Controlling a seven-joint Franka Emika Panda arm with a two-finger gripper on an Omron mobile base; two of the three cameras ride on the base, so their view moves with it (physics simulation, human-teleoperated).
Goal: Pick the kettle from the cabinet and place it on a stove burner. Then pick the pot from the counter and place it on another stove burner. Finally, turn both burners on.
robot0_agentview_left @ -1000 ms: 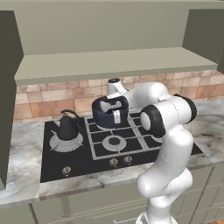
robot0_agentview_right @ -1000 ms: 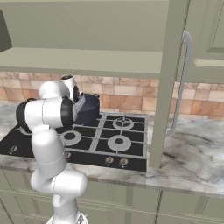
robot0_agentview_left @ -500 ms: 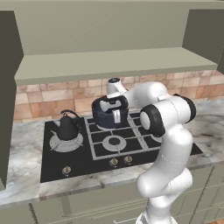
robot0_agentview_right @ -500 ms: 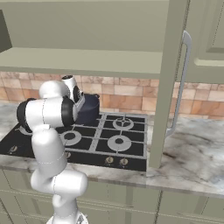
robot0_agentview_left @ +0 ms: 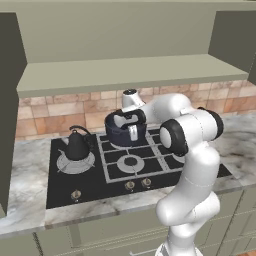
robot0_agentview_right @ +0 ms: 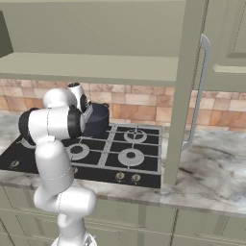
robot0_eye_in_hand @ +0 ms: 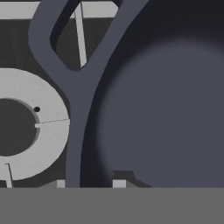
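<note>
Matt navy pot (robot0_agentview_left: pixel 121 133), glossy black hob (robot0_agentview_left: pixel 115 180), veined marble counter (robot0_agentview_right: pixel 211 178)

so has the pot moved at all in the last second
No. In the left base view the pot sits at the same spot over the back of the stove, same gap to the kettle, with the claw open around its rim.

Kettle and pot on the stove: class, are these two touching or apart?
Apart. The left base view shows the kettle on the large left burner and the pot further right, with open grate between them.
</note>
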